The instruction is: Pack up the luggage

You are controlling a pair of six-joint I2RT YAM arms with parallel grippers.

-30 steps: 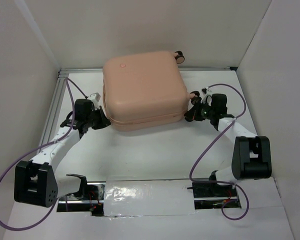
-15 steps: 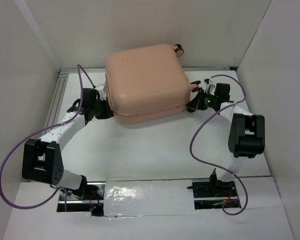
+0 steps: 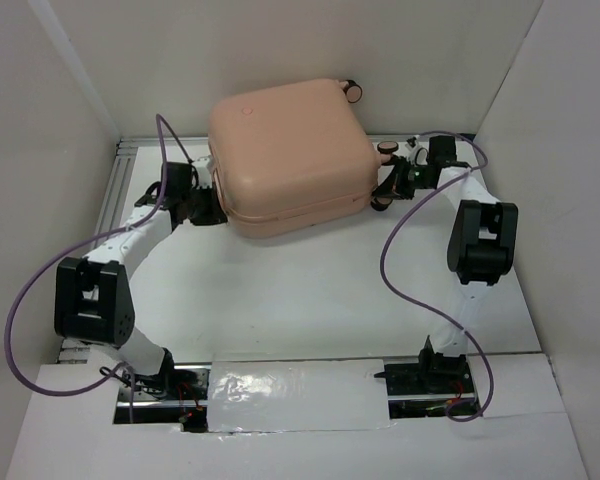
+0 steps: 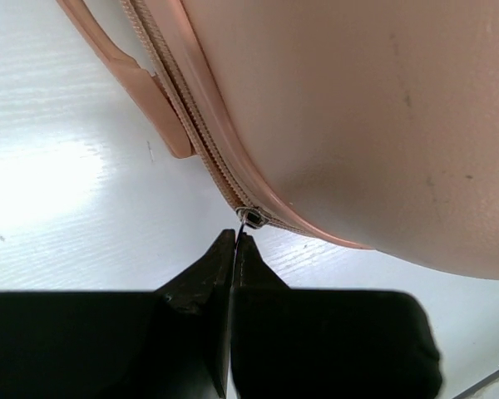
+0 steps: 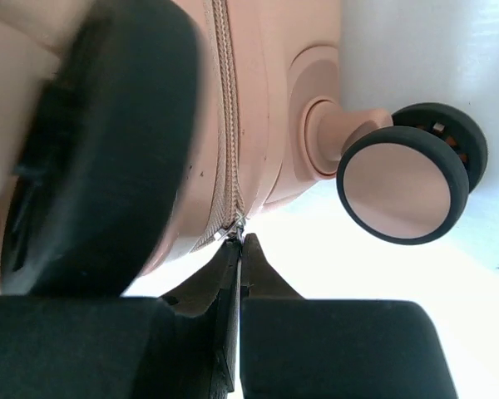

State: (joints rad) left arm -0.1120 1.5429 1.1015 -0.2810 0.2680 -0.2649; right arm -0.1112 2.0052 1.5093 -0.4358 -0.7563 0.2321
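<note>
The luggage sits closed at the middle of the table's far edge, its far side against the back wall and one wheel poking out at its far right corner.

The left gripper is at the case's left side. Its fingers are pinched together on the thin metal left-side zipper pull, just beside the carry handle. The right gripper is at the case's right side, fingers closed tight with the right-side zipper pull nipped at their tips. A pink-faced wheel stands just to one side of them, and a second, blurred black wheel bulks across much of the shell in the right wrist view.

Purple cables loop from both arms. A metal rail runs along the table's left edge, and a strip of silver tape lies at the near edge.

A second ago the case lay nearer the table's middle. It has since shifted toward the far edge and turned a little, and both arms have reached further out with it.
</note>
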